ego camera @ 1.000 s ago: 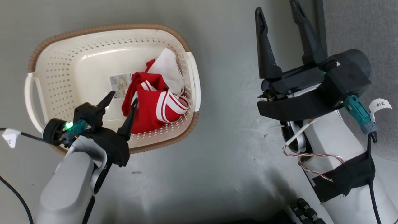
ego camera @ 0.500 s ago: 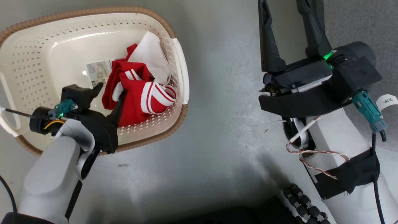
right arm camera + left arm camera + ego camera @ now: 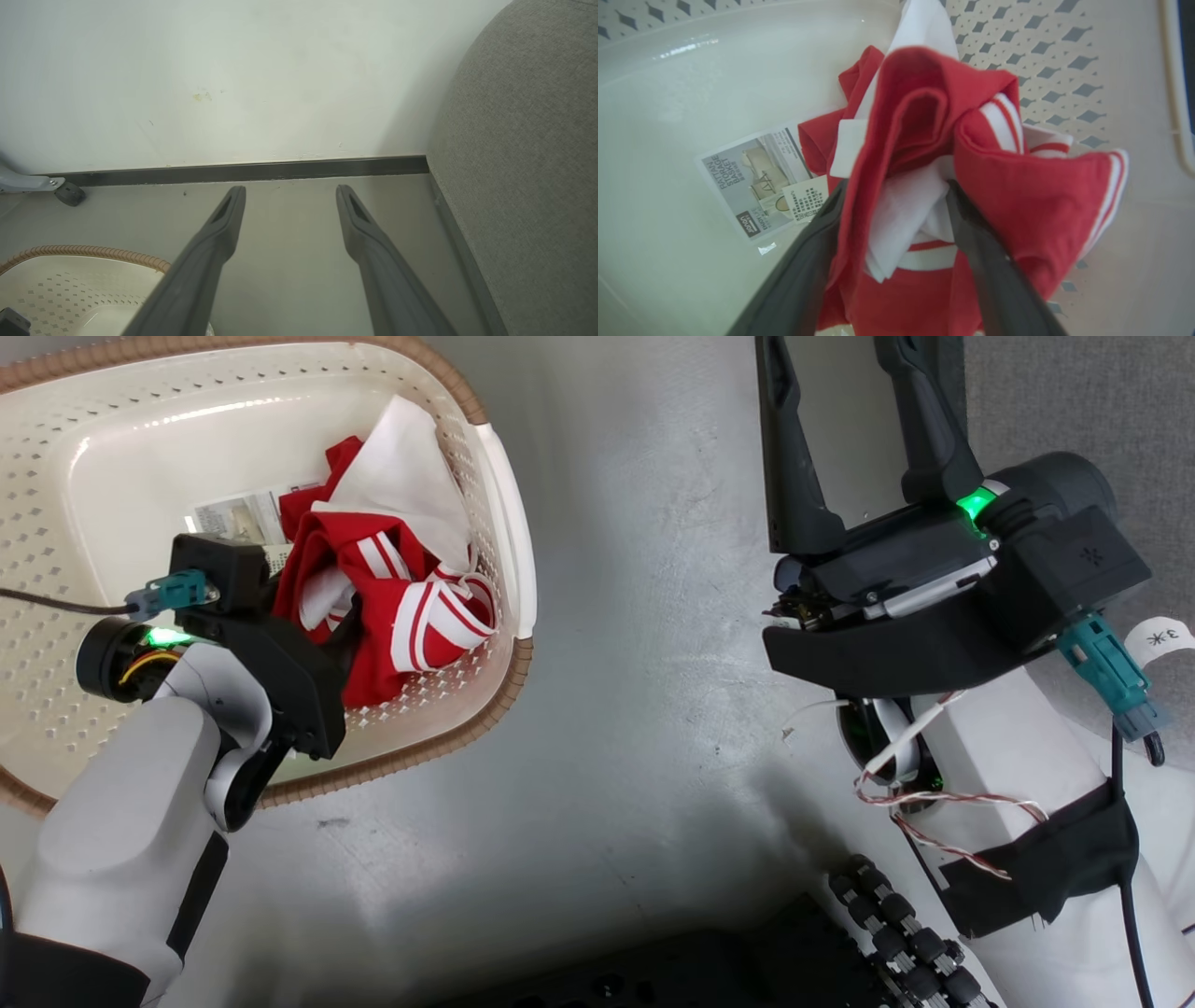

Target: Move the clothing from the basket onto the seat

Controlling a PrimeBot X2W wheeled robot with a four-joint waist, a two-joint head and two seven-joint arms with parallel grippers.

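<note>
The red and white clothing [image 3: 411,616] lies bunched at the right end of the cream basket [image 3: 509,677], over part of the paper label [image 3: 224,513]. My left gripper [image 3: 322,616] reaches down into the basket, its fingers pushed into the pile. In the left wrist view the left gripper [image 3: 896,196] is open, and its two fingers straddle a raised fold of the clothing [image 3: 920,140], touching fabric on both sides. My right gripper [image 3: 854,392] hangs open over the floor with nothing in it, beside the grey seat [image 3: 1074,392]. The seat [image 3: 523,163] stands right of the right gripper [image 3: 289,191].
Grey floor [image 3: 635,616] separates the basket from the seat. A pale wall with a dark baseboard [image 3: 257,170] runs behind, and a caster wheel [image 3: 70,193] stands at its left. My dark base [image 3: 887,943] sits at the bottom. The basket [image 3: 70,289] shows at the right wrist view's lower left.
The head camera has shifted, so the basket sits further up and left. My left gripper went down from above the clothing until its fingers sank into the red fabric.
</note>
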